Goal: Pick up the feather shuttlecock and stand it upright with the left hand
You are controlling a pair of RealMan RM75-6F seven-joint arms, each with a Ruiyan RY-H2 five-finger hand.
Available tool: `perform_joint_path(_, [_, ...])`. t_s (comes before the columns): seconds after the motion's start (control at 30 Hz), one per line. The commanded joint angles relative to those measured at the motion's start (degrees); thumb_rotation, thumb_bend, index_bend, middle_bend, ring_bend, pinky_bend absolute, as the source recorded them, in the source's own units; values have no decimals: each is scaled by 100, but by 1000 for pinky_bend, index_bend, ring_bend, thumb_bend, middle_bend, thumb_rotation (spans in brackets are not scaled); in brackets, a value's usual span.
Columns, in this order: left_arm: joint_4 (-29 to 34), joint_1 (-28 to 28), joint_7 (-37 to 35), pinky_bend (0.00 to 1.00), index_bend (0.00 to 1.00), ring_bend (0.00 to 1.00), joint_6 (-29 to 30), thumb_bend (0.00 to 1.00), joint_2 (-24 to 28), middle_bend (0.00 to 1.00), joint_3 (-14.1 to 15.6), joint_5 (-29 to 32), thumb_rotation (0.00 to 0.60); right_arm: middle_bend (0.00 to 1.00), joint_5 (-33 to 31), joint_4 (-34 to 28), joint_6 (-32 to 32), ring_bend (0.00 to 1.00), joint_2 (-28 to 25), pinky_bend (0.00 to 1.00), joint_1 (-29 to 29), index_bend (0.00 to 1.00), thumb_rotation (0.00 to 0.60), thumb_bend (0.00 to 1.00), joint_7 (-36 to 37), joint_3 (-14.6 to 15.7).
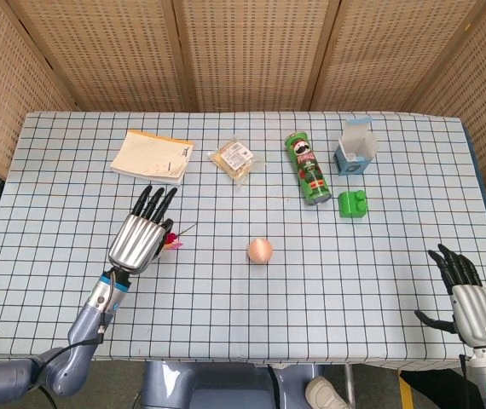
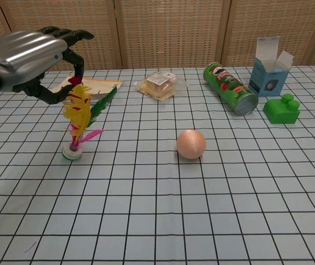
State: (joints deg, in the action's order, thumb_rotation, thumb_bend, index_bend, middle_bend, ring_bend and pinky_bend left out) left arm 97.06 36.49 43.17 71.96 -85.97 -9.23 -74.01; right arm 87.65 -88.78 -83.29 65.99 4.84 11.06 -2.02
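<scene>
The feather shuttlecock (image 2: pixel 79 124) stands on its white base on the checked worktop (image 2: pixel 201 210), at about nine o'clock from the peach-coloured ball (image 2: pixel 191 144), with its yellow, green and pink feathers pointing up and leaning slightly. The left hand (image 2: pixel 33 58) hangs over the feather tops, its fingers (image 2: pixel 72 47) curled round the upper tuft; whether the fingertips pinch the feathers or merely sit just beside them I cannot tell, since the head view hides the contact under the palm. The upright stand looks close to done, so the step in hand is letting go cleanly. That calls for spreading the fingers slowly and evenly, so no feather snags and tips the light base, then lifting straight up rather than sweeping toward six o'clock. A sideways drag is the main risk. The right hand (image 1: pixel 469 298) rests at the worktop's near right edge, fingers apart and holding nothing.
</scene>
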Motion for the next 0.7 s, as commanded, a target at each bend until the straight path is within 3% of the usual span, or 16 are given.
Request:
perform_joint_path(0.03, [160, -25, -79, 0, 697, 0, 61, 568, 161, 0, -70, -40, 600, 0, 0, -5, -4, 0, -2, 0, -2, 2, 600, 40, 0, -2])
perform_joint_path(0.7, [107, -171, -515, 0, 698, 0, 97, 568, 400, 0, 49, -178, 600, 0, 18, -11, 1, 0, 6, 0, 0, 2, 600, 40, -44, 5])
